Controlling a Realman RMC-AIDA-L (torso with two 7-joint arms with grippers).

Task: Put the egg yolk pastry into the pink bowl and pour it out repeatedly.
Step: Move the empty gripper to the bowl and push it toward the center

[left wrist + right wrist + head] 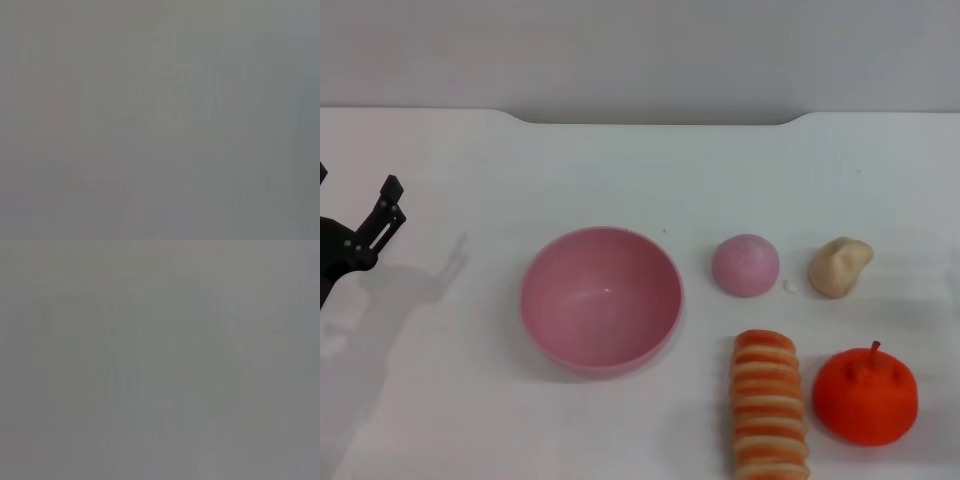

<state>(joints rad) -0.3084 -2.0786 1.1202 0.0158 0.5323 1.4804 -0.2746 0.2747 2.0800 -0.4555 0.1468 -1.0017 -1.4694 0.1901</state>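
The pink bowl [601,298] stands upright and empty in the middle of the white table. The pale beige egg yolk pastry [839,266] lies on the table to the bowl's right, beyond a small pink dome [746,265]. My left gripper [355,198] hangs at the far left edge of the head view, well left of the bowl, open and holding nothing. My right gripper is out of view. Both wrist views show only plain grey.
A long orange-and-cream striped bread roll [770,405] lies at the front, right of the bowl. An orange pumpkin-like toy [865,395] sits beside it at the front right. The table's back edge [650,118] runs along the top.
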